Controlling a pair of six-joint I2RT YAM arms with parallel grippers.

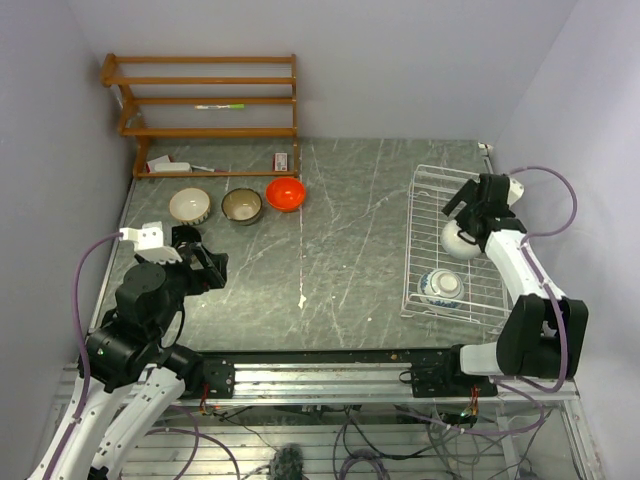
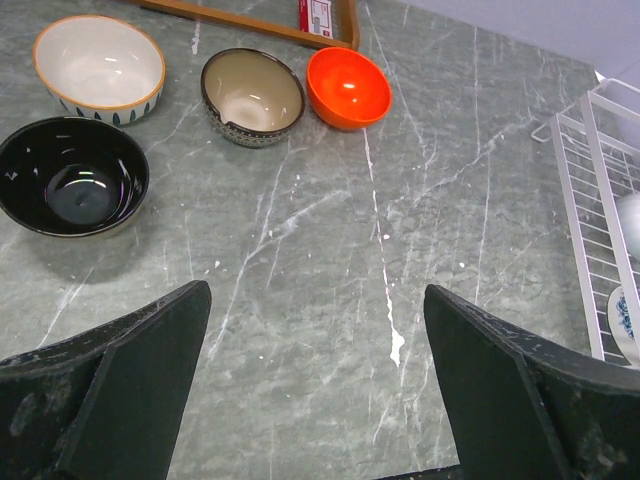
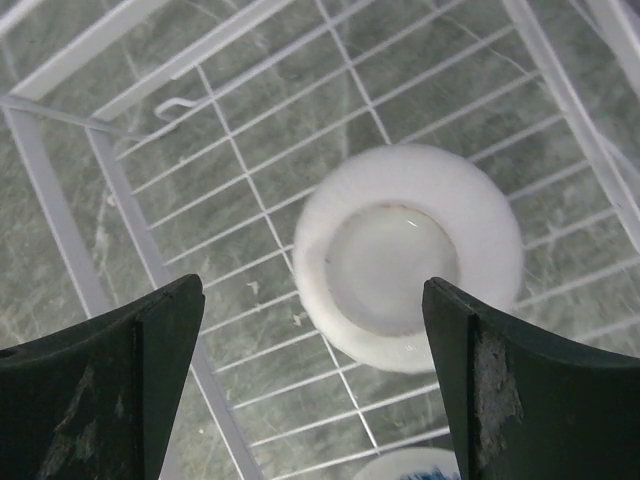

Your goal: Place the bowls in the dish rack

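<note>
The white wire dish rack [image 1: 418,235] stands at the right. In it a plain white bowl [image 1: 458,240] lies upside down, with a blue-and-white bowl [image 1: 440,287] nearer the front. My right gripper [image 1: 465,212] is open and empty just above the white bowl [image 3: 405,255], with a finger on either side in the right wrist view [image 3: 315,385]. The orange-red bowl [image 1: 285,193], tan-brown bowl [image 1: 242,206] and cream-white bowl [image 1: 189,205] stand in a row at the back left. My left gripper [image 1: 212,265] is open and empty over the table in front of them [image 2: 315,385].
A black bowl [image 2: 72,188] sits in front of the cream-white bowl [image 2: 98,68]. The brown wooden shelf [image 1: 205,100] stands at the back left with a small red-and-white box [image 1: 282,160] at its foot. The rack's edge [image 2: 580,190] shows at the right of the left wrist view.
</note>
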